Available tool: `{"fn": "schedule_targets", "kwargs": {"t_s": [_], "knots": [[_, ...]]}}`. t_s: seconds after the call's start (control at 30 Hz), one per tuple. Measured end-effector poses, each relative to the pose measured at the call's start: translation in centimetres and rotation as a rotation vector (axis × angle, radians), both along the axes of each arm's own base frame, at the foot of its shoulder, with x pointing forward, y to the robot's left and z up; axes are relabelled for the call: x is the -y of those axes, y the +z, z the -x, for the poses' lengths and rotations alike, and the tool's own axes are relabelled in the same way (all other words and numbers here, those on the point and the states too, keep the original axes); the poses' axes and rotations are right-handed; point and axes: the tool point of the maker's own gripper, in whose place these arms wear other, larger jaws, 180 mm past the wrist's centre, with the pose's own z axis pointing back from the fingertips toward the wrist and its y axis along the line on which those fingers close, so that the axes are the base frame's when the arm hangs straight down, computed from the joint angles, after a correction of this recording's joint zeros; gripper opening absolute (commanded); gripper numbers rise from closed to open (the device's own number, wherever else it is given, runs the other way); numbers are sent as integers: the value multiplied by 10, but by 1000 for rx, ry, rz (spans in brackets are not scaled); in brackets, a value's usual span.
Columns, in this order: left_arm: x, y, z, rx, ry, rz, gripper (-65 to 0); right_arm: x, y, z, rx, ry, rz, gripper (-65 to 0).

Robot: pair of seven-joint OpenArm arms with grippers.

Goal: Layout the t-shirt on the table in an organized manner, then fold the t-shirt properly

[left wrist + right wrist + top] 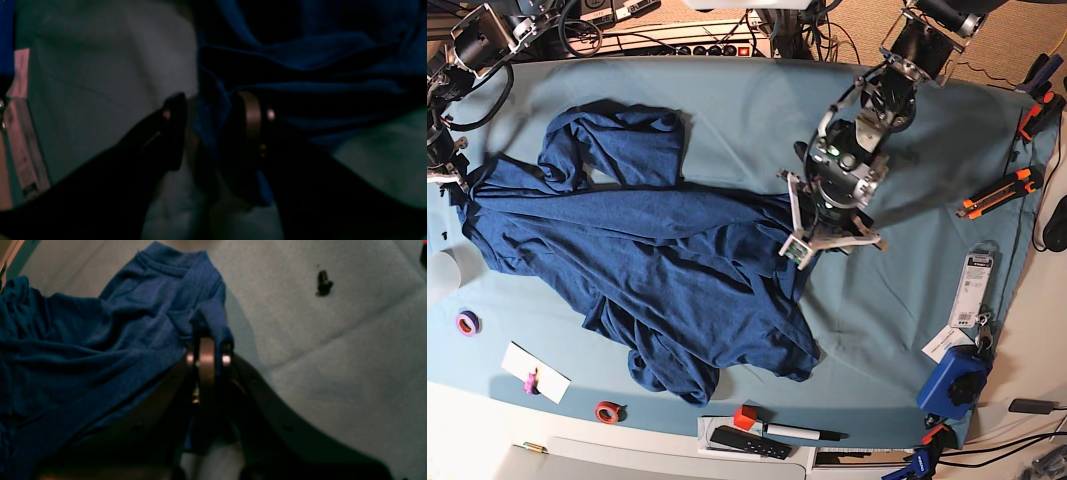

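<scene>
The dark navy t-shirt (657, 260) lies crumpled and spread wide on the teal-covered table (727, 100). My left gripper (819, 228) is at the shirt's right edge. In the left wrist view, the left gripper (210, 115) is part open at a fold of the t-shirt (317, 53) well above the table (100, 83). My right gripper (452, 178) is at the shirt's far left corner. In the right wrist view, the right gripper (208, 351) is shut on a bunched edge of the t-shirt (83, 350) over the table (333, 356).
Two tape rolls (467, 322) (607, 411), a white card (535, 372), a marker (792, 432) and a black remote (747, 441) lie along the front edge. Orange clamps (992, 195), a tag (975, 290) and a blue device (957, 385) sit at the right. A small black object (323, 283) lies on the cloth.
</scene>
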Motion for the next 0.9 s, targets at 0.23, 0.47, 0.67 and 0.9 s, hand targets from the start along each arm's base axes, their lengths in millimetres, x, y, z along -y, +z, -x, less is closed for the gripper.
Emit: {"fn": "schedule_targets", "kwargs": {"t_s": [0.23,0.47,0.67,0.9], "knots": [[-34,7,-14,19,91,7,-475,0,0,0,0,0,0,-650],[-39,5,-13,-5,101,40,-486,0,0,0,0,0,0,-650],[-21,-9,4,-83,37,115,-549,0,0,0,0,1,0,-650],[-18,-15,12,-108,20,117,-650,0,0,0,0,0,0,-650]]}}
